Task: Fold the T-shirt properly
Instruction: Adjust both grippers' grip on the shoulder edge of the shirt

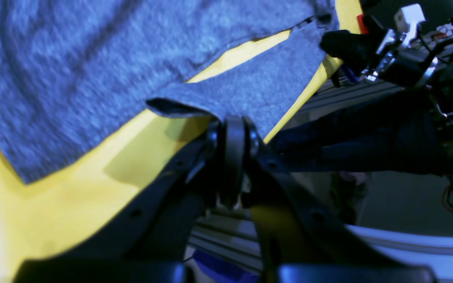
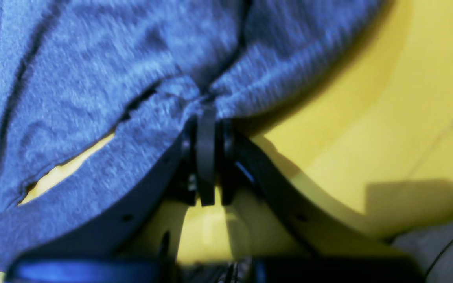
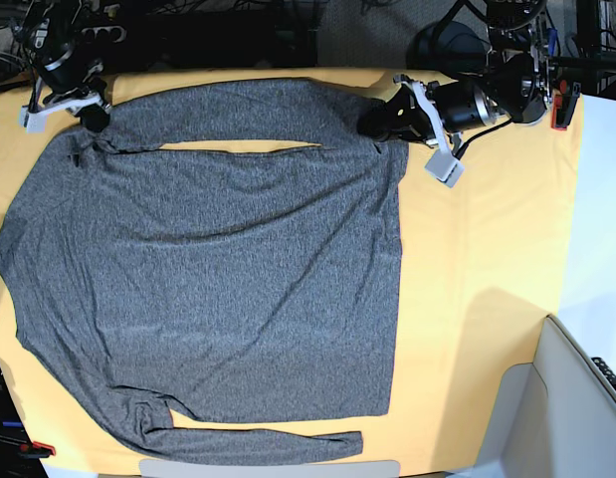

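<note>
The T-shirt (image 3: 208,279) lies spread on the yellow table (image 3: 477,259). At its far edge, the left tool (image 1: 232,129) and right tool (image 2: 207,118) each clench the sleeve fabric.

Both arms reach to the far edge of the surface (image 3: 487,249), well apart. The left gripper (image 1: 232,125) is clamped tight on a sleeve end of the T-shirt (image 3: 208,259). The right gripper (image 2: 207,116) is pinched closed on bunched cloth near the shoulder.

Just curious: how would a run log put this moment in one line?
left gripper: shut on grey knit T-shirt | right gripper: shut on T-shirt | sleeve across top | yellow-orange tablecloth beneath
</note>
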`<state>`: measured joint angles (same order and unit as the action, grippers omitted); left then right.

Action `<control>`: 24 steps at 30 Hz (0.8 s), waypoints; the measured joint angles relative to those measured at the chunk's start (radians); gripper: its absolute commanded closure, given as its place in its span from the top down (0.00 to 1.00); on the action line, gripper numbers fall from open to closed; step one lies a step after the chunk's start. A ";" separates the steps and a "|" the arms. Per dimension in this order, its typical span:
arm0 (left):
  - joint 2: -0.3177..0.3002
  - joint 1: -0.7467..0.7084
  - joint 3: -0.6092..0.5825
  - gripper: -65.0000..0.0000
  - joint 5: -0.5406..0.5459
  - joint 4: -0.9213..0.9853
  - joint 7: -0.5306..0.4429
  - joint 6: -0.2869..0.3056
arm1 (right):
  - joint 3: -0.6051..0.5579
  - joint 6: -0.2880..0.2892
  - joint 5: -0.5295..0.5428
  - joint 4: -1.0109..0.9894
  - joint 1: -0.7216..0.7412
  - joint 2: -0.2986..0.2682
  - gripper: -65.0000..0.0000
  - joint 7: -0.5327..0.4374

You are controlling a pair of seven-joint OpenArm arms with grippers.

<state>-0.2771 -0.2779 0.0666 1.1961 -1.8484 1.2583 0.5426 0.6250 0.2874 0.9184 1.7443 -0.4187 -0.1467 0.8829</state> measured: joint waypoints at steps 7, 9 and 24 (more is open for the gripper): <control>0.002 0.060 0.000 0.00 0.001 0.000 0.000 0.000 | 0.000 0.000 -0.002 0.042 0.090 -0.009 0.00 0.000; 0.002 0.086 0.000 0.00 0.001 0.000 -0.001 0.000 | -0.002 0.000 0.000 0.071 0.114 -0.016 0.00 0.001; 0.002 0.246 -0.006 0.00 -0.059 0.094 0.002 0.000 | -0.008 0.000 -0.022 -0.072 0.312 -0.035 0.00 0.000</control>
<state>-0.2749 -0.0315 0.0605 1.1370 -1.7542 1.2606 0.5430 0.6174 0.2871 0.8963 1.6718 -0.1070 -0.1818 0.8825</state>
